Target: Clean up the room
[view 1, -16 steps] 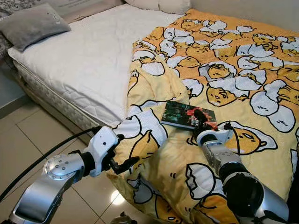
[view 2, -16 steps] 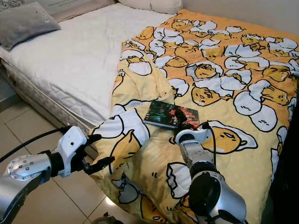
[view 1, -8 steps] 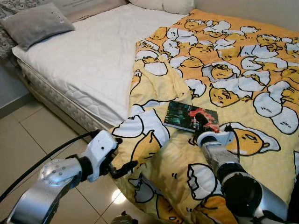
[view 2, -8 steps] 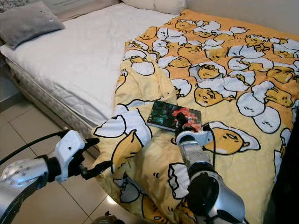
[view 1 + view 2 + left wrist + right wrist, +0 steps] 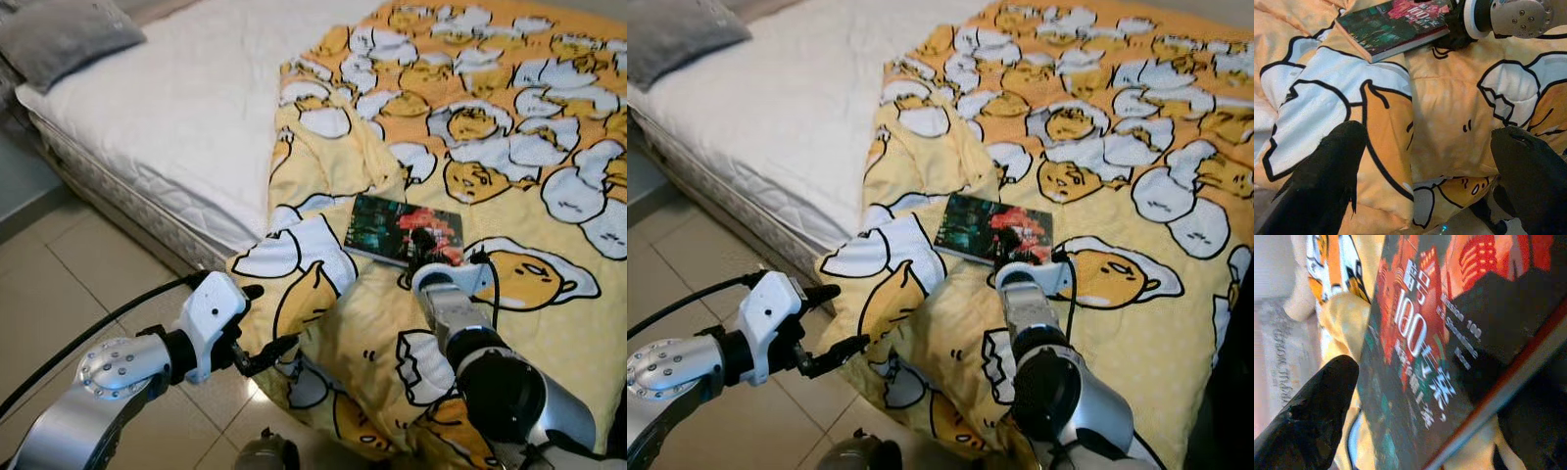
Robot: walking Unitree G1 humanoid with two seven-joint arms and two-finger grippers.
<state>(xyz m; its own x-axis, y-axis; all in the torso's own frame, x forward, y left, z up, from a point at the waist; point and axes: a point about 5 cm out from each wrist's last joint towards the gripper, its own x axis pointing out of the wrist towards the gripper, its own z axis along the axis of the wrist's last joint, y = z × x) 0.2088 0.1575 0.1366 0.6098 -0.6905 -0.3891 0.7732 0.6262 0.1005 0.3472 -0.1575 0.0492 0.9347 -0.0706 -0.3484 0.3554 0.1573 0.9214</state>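
Observation:
A dark book (image 5: 402,228) with a red and green cover lies flat on the yellow egg-print duvet (image 5: 509,147). My right gripper (image 5: 423,245) is at the book's near right corner. In the right wrist view its fingers (image 5: 1308,406) stand open, with the book's cover (image 5: 1425,347) and edge between them. My left gripper (image 5: 263,321) hangs open beside the duvet's drooping corner at the foot of the bed. The left wrist view looks past its spread fingers (image 5: 1327,171) at the duvet and the book (image 5: 1393,24).
The white bare mattress (image 5: 186,108) takes up the bed's left half, with a grey pillow (image 5: 69,34) at its far corner. Beige tiled floor (image 5: 69,284) lies to the left of the bed. The duvet hangs over the bed's edge down to the floor.
The camera has tilted down a little, so the whole scene sits higher in the picture. My right gripper stays at the book's corner. The left gripper has barely moved beside the duvet.

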